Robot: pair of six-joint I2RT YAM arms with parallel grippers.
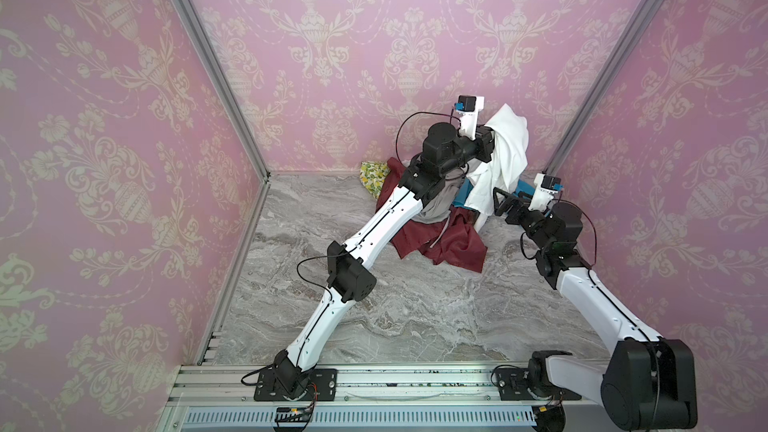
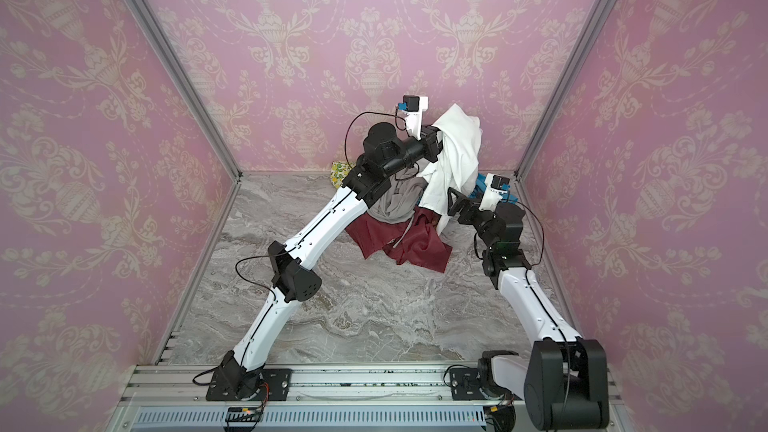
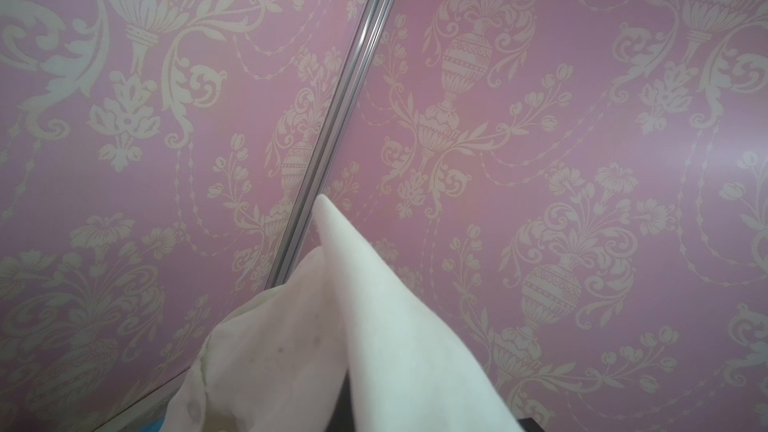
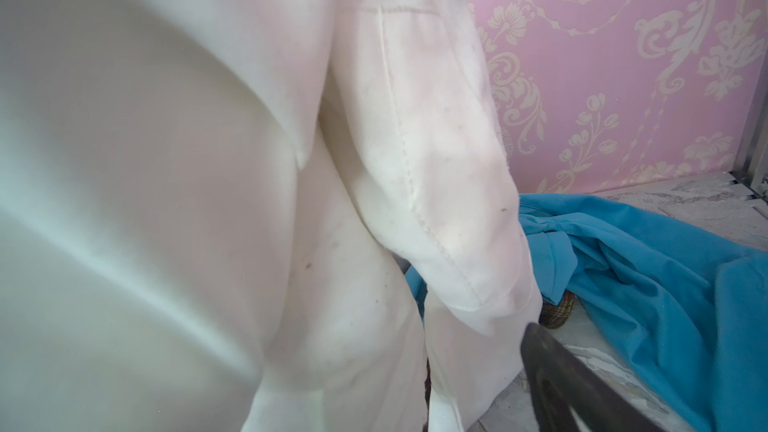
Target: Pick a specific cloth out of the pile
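Note:
The cloth [image 1: 505, 151] [image 2: 457, 151], large, plain white and shirt-like, hangs lifted above the pile at the back of the table. My left gripper [image 1: 489, 144] [image 2: 436, 141] is shut on its top, and folds drape over the jaws; the left wrist view shows mostly the patterned wall. My right gripper [image 1: 500, 203] [image 2: 455, 201] stands open against the cloth's lower hanging part. One dark finger [image 4: 573, 380] shows beside the cloth [image 4: 208, 160]; the other finger is hidden. The pile [image 1: 440, 243] holds maroon, light grey [image 1: 436, 205], blue [image 4: 665, 263] and lemon-print [image 1: 374, 176] pieces.
Pink patterned walls close in the marble table [image 1: 374, 305] on three sides, with aluminium posts [image 1: 582, 118] at the back corners. The lifted cloth hangs near the back right corner. The arm bases sit on a metal rail [image 1: 395, 384] along the front edge.

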